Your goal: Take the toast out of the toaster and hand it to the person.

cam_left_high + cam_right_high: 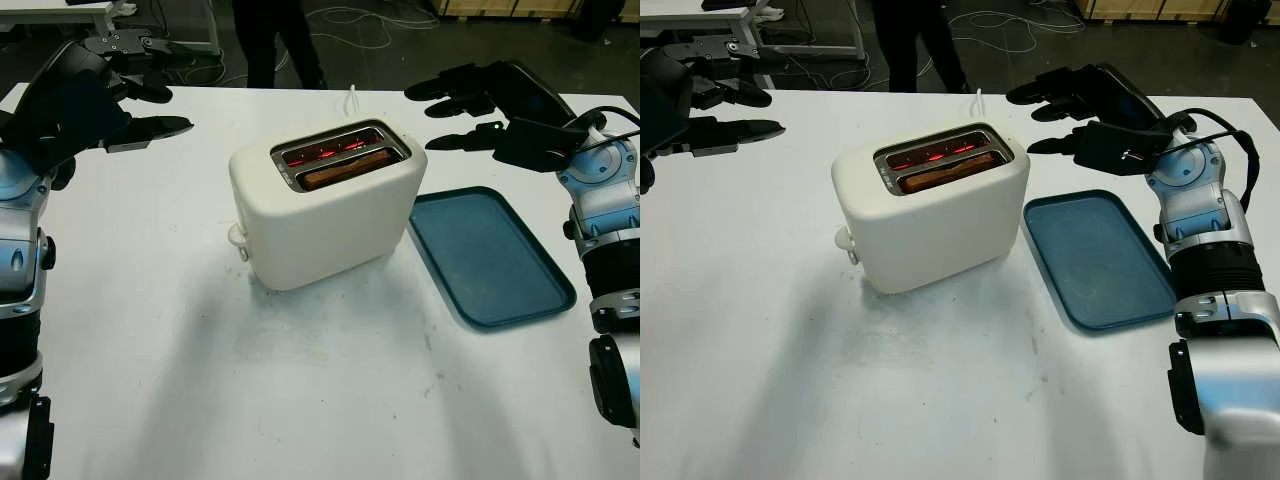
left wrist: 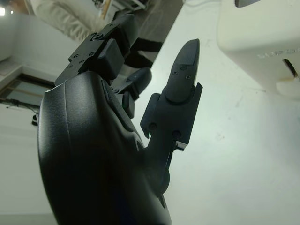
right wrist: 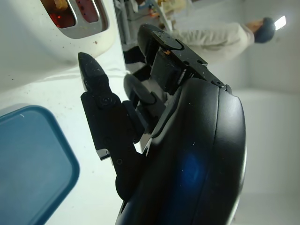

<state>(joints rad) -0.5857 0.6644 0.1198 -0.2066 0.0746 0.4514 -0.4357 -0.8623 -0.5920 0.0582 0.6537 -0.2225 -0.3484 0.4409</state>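
A cream toaster (image 1: 330, 212) stands in the middle of the white table, its slots glowing red. A brown slice of toast (image 1: 347, 168) sits low in the nearer slot. My left hand (image 1: 135, 95) hovers open above the table's far left, well away from the toaster. My right hand (image 1: 462, 105) hovers open to the toaster's right, behind the tray, holding nothing. A person (image 1: 276, 40) in dark trousers stands beyond the table's far edge. In the left wrist view the toaster's lever (image 2: 288, 89) shows past my left hand (image 2: 154, 77).
A teal tray (image 1: 489, 255) lies flat on the table right of the toaster. A white cord (image 1: 353, 100) runs off behind the toaster. Cables lie on the dark floor beyond the table. Open tabletop spreads in front of the toaster.
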